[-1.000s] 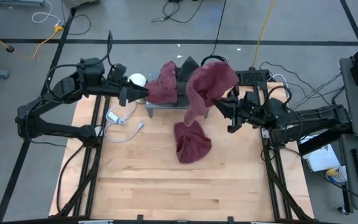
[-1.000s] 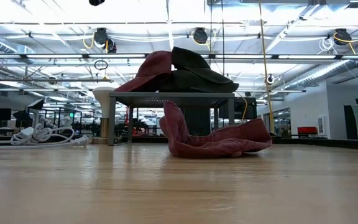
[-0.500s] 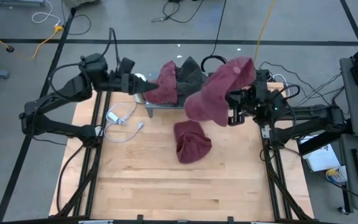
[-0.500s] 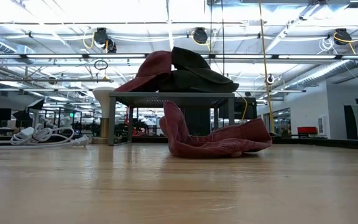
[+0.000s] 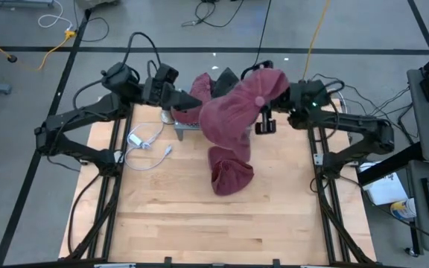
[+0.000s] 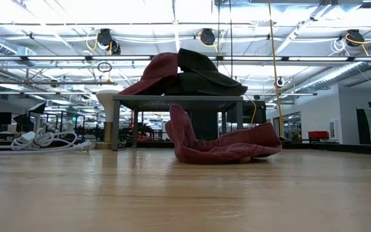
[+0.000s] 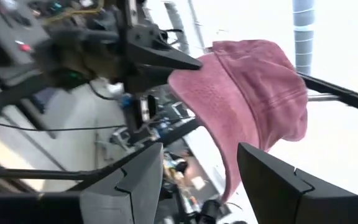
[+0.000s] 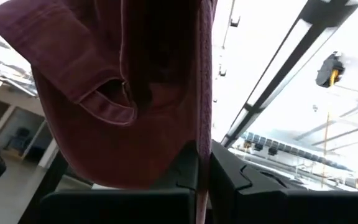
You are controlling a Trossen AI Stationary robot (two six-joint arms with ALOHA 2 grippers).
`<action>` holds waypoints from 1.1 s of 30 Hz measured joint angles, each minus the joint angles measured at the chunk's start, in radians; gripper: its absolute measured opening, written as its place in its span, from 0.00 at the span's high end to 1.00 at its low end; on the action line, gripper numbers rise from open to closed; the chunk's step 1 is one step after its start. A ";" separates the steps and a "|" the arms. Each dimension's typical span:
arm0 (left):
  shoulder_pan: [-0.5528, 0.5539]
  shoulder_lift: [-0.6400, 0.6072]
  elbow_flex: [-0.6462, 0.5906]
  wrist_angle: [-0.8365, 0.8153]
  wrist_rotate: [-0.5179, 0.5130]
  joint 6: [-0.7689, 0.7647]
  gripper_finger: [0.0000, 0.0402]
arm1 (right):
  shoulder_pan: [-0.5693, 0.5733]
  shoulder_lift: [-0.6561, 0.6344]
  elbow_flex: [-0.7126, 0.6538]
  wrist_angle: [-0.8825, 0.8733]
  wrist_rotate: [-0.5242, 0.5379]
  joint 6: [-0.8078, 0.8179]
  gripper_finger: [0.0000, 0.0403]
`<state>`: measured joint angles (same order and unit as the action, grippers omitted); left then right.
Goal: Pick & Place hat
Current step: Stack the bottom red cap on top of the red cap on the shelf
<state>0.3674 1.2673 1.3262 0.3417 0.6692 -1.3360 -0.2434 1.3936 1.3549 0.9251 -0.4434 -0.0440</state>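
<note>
One hat [image 5: 231, 180] already lay crumpled on the tabletop [image 5: 199, 231] near the middle of the high view, so I judged that part of the job finished. A second hat [image 5: 233, 112], a soft pink baseball cap with a stitched brim, hung in the air just above and behind it, off the rack. My right tool [image 5: 261, 104] was pressed together on its brim; in the right wrist view the fabric [image 8: 123, 81] rose up from between the fingers [image 8: 188, 180]. I judged this one lifted but not yet set down, with the lowering and release left to do.

More hats remained on the small metal rack [image 5: 192, 125] at upper centre: a pink one [image 5: 197, 100] and a dark one [image 5: 226, 88], both limp and slumped in the low view. My left tool [image 5: 171, 98] waited at the rack's left end, its fingers [image 7: 129, 180] spread and empty.

Everything cloth looked velvety and floppy. The tabletop was pale wood planking. A white cable [image 5: 144, 141] lay coiled at upper left.
</note>
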 joint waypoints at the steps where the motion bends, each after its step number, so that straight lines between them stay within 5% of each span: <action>1: -0.004 0.005 0.000 0.021 0.008 -0.014 0.47 | -0.009 0.016 0.019 -0.001 -0.014 0.005 0.98; 23: -0.031 0.017 0.000 0.130 0.056 -0.084 0.49 | -0.097 0.144 0.116 -0.029 -0.084 0.057 0.98; 33: -0.029 0.017 0.000 0.136 0.049 -0.096 0.82 | -0.098 0.144 0.116 -0.147 -0.082 -0.010 0.95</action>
<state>0.3382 1.2846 1.3258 0.4776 0.7181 -1.4317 -0.3412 1.5379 1.4708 0.7780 -0.5251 -0.0536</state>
